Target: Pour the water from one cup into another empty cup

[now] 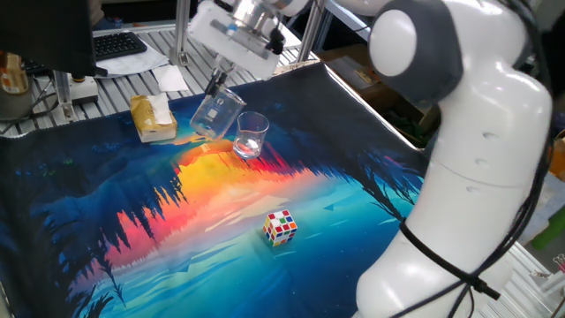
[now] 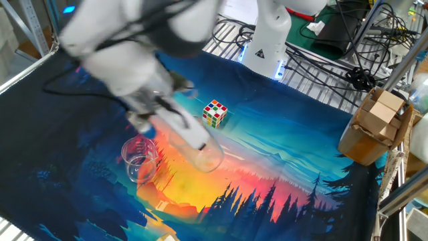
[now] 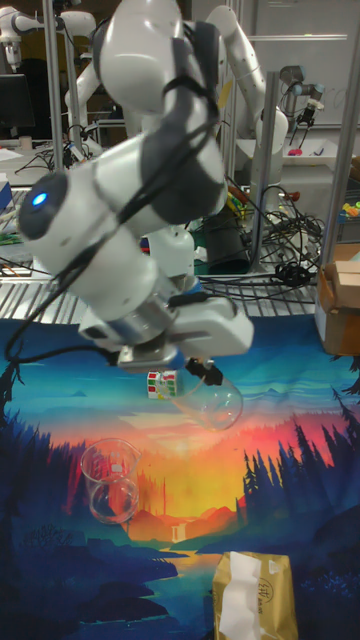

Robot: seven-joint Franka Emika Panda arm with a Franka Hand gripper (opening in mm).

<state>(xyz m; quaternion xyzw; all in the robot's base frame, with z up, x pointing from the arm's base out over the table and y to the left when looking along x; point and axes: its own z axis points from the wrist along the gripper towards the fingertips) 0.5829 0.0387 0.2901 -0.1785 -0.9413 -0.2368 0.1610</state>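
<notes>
My gripper (image 1: 218,81) is shut on the rim of a clear glass cup (image 1: 216,113), which hangs tilted well above the mat. This held cup (image 2: 204,154) is beside the second clear cup (image 1: 252,135), not over it. The second cup (image 2: 139,159) stands upright on the orange part of the mat. In the tall fixed view the held cup (image 3: 210,400) lies to the upper right of the standing cup (image 3: 110,478). Motion blur covers the gripper (image 2: 182,131) in the other fixed view. I cannot make out the water in either cup.
A Rubik's cube (image 1: 281,226) sits on the mat nearer the robot base. A yellow tissue pack (image 1: 152,117) lies at the mat's edge close to the held cup. A cardboard box (image 2: 376,125) stands off the mat's side. A keyboard (image 1: 117,42) is behind.
</notes>
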